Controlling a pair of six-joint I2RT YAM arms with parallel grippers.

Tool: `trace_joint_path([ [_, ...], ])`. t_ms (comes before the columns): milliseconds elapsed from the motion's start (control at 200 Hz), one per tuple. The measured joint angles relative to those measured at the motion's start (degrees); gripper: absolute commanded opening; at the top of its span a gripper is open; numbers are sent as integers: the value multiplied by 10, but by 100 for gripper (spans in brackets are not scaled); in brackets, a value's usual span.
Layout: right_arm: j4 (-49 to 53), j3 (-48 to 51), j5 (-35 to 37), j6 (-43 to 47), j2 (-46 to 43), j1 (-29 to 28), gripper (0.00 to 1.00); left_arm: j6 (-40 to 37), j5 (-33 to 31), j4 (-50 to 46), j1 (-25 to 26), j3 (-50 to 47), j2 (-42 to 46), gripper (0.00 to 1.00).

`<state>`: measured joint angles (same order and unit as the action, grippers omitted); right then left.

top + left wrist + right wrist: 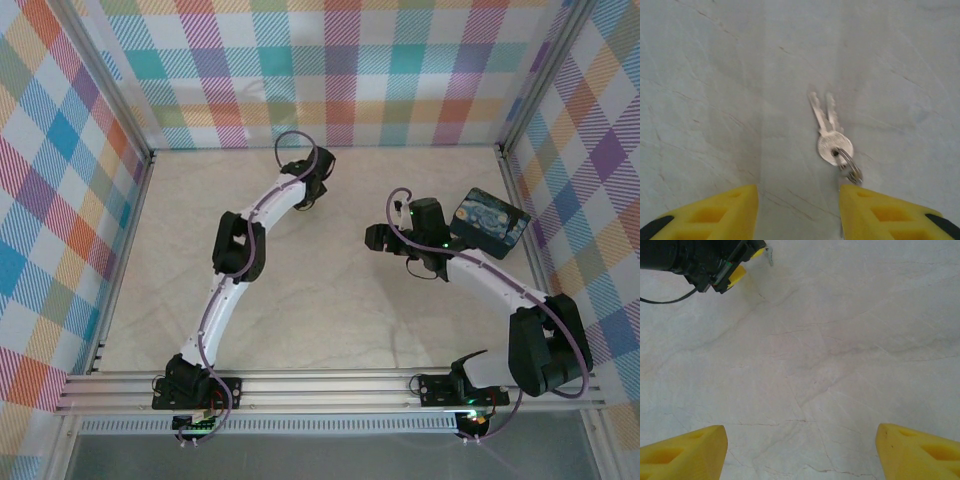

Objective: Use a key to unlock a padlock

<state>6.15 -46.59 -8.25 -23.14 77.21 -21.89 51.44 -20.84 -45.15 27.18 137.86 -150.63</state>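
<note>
Two small silvery keys (827,131) on a split ring (852,169) lie flat on the pale marbled table, blades pointing away from me. My left gripper (799,194) hovers just short of them, its yellow fingers (730,210) apart with bare table between; the ring lies right at the tip of the right-hand finger. From above, this gripper (308,193) is at the far middle of the table. My right gripper (801,432) stands wide open over bare table, at mid-right in the top view (376,238). The padlock is out of view.
A blue swirly-painted box (490,222) sits at the right, beside the right arm's wrist. The left arm's black wrist (700,257) shows at the top left of the right wrist view. Checked walls (330,70) enclose the table on three sides.
</note>
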Motion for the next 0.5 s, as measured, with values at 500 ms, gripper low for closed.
trace_joint_path([
  [500,173,-218,141,31,95,73,84,-121,-13,33,22,-150,125,64],
])
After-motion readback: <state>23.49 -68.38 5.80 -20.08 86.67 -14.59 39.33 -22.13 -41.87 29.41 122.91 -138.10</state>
